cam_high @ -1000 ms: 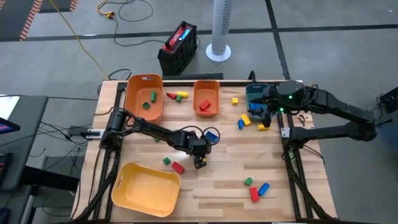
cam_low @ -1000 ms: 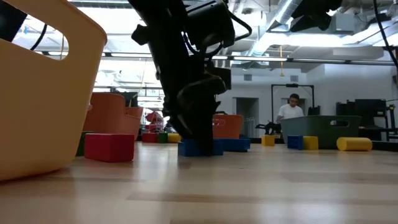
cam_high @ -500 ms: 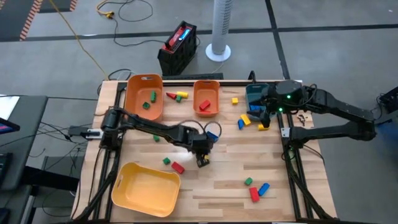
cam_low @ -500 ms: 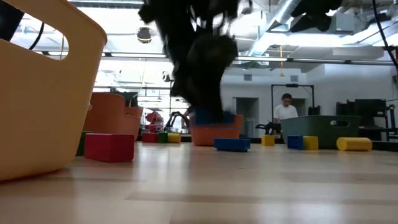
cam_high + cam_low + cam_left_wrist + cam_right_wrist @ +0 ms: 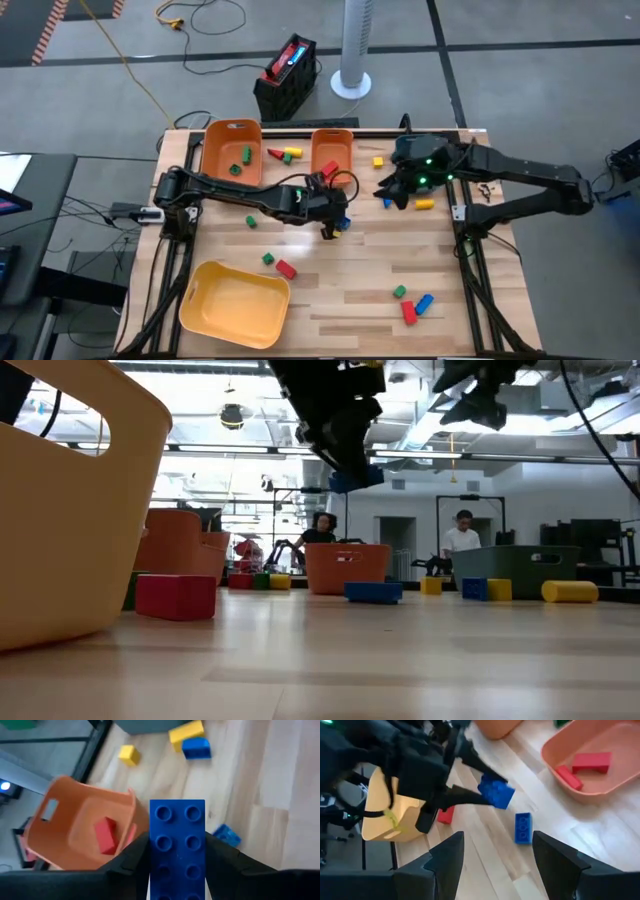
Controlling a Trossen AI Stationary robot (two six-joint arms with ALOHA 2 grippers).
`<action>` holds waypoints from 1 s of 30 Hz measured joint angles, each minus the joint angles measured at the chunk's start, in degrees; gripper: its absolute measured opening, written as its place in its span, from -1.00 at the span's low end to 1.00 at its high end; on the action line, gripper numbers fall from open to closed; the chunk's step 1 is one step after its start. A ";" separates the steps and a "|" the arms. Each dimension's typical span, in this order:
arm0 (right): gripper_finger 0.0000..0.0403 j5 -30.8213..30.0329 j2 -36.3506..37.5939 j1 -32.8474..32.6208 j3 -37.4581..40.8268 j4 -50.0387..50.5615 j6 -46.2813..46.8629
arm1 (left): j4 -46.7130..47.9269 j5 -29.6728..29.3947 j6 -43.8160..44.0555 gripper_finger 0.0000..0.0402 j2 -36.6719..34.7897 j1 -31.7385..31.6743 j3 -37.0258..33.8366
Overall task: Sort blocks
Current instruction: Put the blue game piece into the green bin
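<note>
My left gripper (image 5: 335,220) hangs over the table's middle, just near of the small orange bin (image 5: 331,158), shut on a blue studded brick (image 5: 177,845). In the low view that brick (image 5: 355,478) is high above the wood. My right gripper (image 5: 393,192) hovers open to the right of it, in front of the teal bin (image 5: 410,150), and holds nothing. A second blue brick (image 5: 522,827) lies flat on the table below. Red blocks (image 5: 590,760) lie in the small orange bin. My left gripper pinches the blue brick between its two fingers (image 5: 132,862), one on each long side (image 5: 152,855), with the fingers running along the brick. Its studded face is toward the wrist camera. The brick is lifted clear of the table (image 5: 355,478).
Loose blocks lie about: red (image 5: 287,268) and green (image 5: 268,258) by the yellow bin (image 5: 235,303), a green, blue and red group (image 5: 410,302) near the right front, and yellow ones (image 5: 378,161) (image 5: 424,203) near the teal bin. The large orange bin (image 5: 232,155) holds green blocks.
My left gripper has lifted the blue brick off the table, rising high and moving toward the far edge, close to the small orange bin. The other blue brick stayed on the wood. My right gripper has moved toward the table's left and a little nearer, away from the teal bin.
</note>
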State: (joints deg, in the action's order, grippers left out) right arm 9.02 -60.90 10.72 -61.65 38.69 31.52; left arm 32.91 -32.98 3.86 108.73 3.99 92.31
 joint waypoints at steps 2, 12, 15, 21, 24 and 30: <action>0.23 -1.41 -1.39 -0.78 0.00 -1.26 0.23 | -0.73 -0.49 -0.30 -0.34 -0.02 -0.42 0.99; 0.24 -0.58 -5.29 3.03 0.02 -8.65 4.09 | -1.21 -5.92 -4.65 -0.34 -0.02 -0.68 6.18; 0.24 3.95 -6.18 5.31 0.04 -9.15 4.69 | -4.37 -6.58 -6.22 -0.34 -0.07 -0.65 6.34; 0.24 7.77 -7.20 6.39 0.04 -12.94 5.54 | -10.17 -7.20 -10.81 -0.34 -0.04 -0.53 6.34; 0.24 9.00 -7.35 6.81 0.02 -12.88 6.22 | -12.12 -7.24 -12.59 -0.34 -0.04 -0.55 6.32; 0.24 9.91 -7.68 7.05 0.02 -13.98 6.63 | -14.44 -7.14 -15.44 -0.34 -0.04 -0.55 6.32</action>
State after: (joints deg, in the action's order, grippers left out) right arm 18.93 -68.58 17.76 -61.63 24.70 38.15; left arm 18.47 -40.13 -11.58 108.68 3.44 98.63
